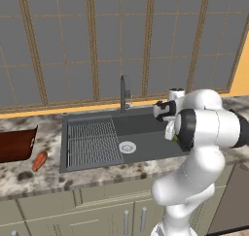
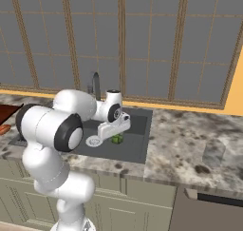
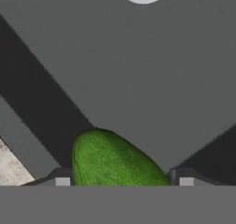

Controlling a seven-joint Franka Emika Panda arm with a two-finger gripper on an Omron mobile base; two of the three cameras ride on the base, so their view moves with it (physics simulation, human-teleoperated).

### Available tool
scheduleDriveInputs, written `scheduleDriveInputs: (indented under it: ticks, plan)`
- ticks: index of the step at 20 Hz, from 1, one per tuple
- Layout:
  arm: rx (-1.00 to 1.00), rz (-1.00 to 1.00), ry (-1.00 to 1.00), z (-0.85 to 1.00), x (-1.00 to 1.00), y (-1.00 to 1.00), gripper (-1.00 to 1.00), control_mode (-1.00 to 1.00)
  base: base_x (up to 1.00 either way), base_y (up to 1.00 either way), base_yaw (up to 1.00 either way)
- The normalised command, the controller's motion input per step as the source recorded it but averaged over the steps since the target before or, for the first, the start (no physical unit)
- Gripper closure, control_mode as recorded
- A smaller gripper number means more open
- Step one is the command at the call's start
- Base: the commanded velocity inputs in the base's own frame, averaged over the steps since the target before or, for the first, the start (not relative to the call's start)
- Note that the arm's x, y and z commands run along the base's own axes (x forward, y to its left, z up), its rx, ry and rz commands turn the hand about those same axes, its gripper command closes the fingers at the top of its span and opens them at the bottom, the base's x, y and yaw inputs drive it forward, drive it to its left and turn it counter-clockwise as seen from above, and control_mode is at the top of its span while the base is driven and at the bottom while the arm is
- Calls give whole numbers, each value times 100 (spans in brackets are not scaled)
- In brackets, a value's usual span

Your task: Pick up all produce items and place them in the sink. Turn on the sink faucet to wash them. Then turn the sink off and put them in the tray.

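Item: my gripper (image 3: 120, 181) over the wide dark grey rectangular sink (image 1: 146, 126), rounded green produce piece (image 3: 113, 161) between its 2 dark finger tips.

Detail: I read the fingers as spread wide on either side of the green piece; whether they press it I cannot tell. The sink holds a ridged grey wire rack (image 1: 92, 143) and a round white drain (image 1: 127, 146), with the slim dark grey faucet (image 1: 124, 94) behind. The elongated orange-red carrot-like piece (image 1: 39, 161) lies on the speckled stone table (image 1: 29, 174), just beside the dark reddish-brown wooden tray (image 1: 17, 143).
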Motion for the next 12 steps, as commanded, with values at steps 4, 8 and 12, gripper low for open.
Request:
scheduleDriveInputs:
  ticks: [4, 8, 12]
  plan:
    - [12, 30, 3, -36, 56, 30, 100, -100, 0, 0, 0]
    - [15, 25, 0, -42, 42, 16, 100, -100, 0, 0, 0]
    - [7, 20, 1, -48, 58, 38, 100, -100, 0, 0, 0]
